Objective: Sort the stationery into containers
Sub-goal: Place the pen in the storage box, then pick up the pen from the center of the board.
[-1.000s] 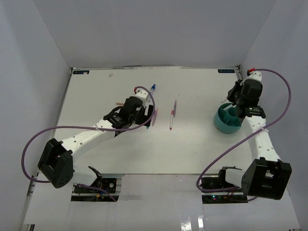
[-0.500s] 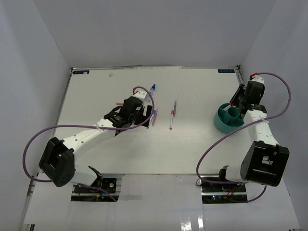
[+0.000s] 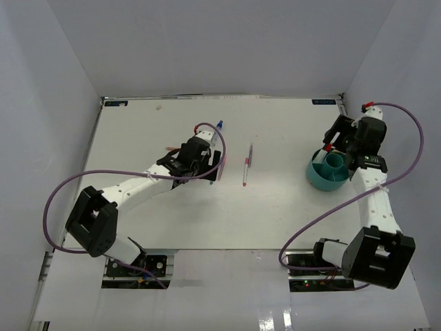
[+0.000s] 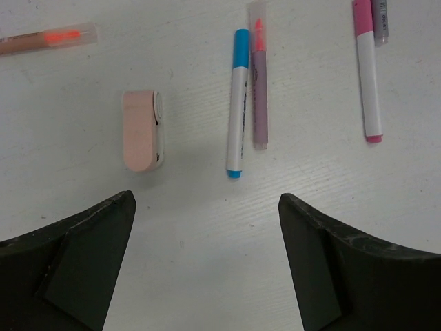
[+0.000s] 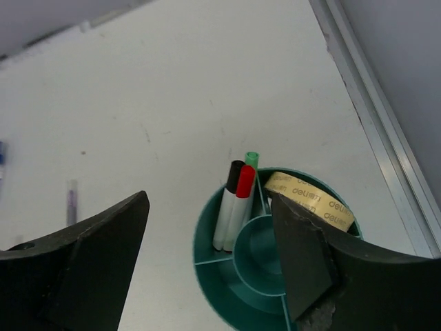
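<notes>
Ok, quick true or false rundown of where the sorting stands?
1. The tape is in the bowl. True.
2. The eraser is in the bowl. False: it lies on the table.
3. The right tool holds a pen. False: it is open and empty above the bowl.
4. A blue-capped pen lies on the table ahead of the open left tool. True.
5. A red-capped pen stands in the bowl. True.
</notes>
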